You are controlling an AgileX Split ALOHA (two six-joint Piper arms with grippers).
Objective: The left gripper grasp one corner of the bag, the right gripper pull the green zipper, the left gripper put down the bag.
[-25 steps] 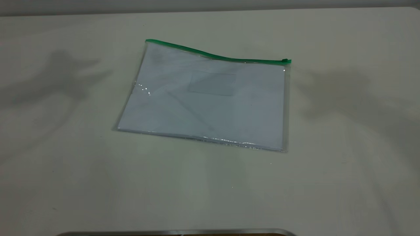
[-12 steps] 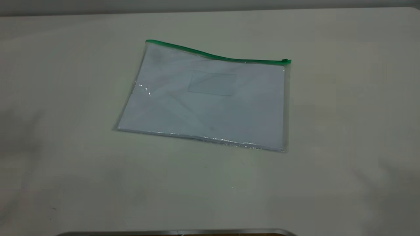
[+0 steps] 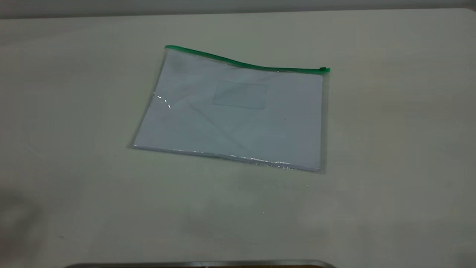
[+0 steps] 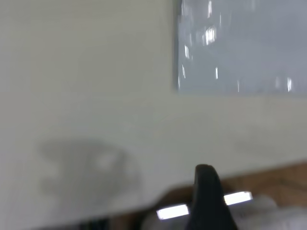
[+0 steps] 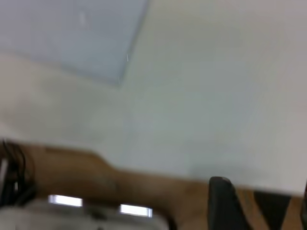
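The bag (image 3: 238, 115) lies flat on the pale table, white paper and a small card pocket showing through it. The green zipper (image 3: 241, 64) runs along its far edge, with the slider (image 3: 323, 69) at the right end. The green-edged corner of the bag (image 3: 167, 47) at the far left rests on the table. Neither arm shows in the exterior view. The left gripper (image 4: 207, 191) hangs past the table's near edge, well away from the bag (image 4: 240, 48). The right gripper (image 5: 263, 206) is open and empty, also by the table edge, far from the bag (image 5: 62, 33).
A metal rim (image 3: 200, 263) lies along the bottom of the exterior view. The table (image 3: 390, 167) stretches wide on all sides of the bag. Both wrist views show brown floor (image 5: 144, 191) beyond the table edge.
The arm shadows that lay on the table left and right of the bag have drawn off toward the near edge. The bag has not moved.
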